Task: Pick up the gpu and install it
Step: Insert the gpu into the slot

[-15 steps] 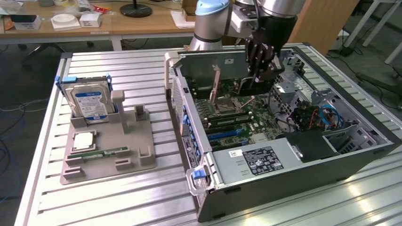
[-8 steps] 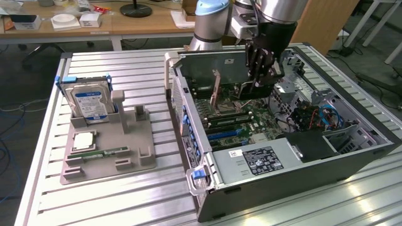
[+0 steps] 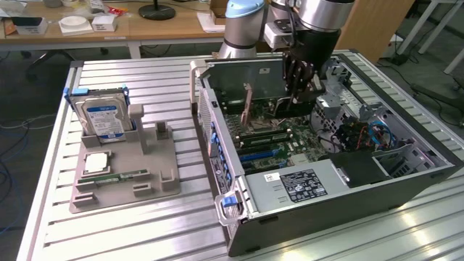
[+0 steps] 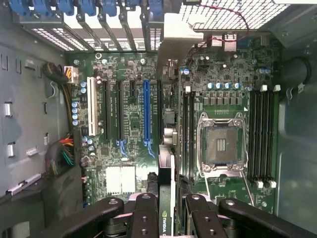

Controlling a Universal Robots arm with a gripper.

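Printed along the gpu (image 4: 166, 168) edge clamped in the gripper (image 4: 168, 203): NVIDIA, beside a green logo. Elsewhere nothing legible.

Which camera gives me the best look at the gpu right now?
The wrist view: the gpu sits edge-on in the gripper, above the motherboard slots, its green logo visible. The exterior view shows the gpu as a dark slab under the gripper inside the open case, its lower edge hard to place.
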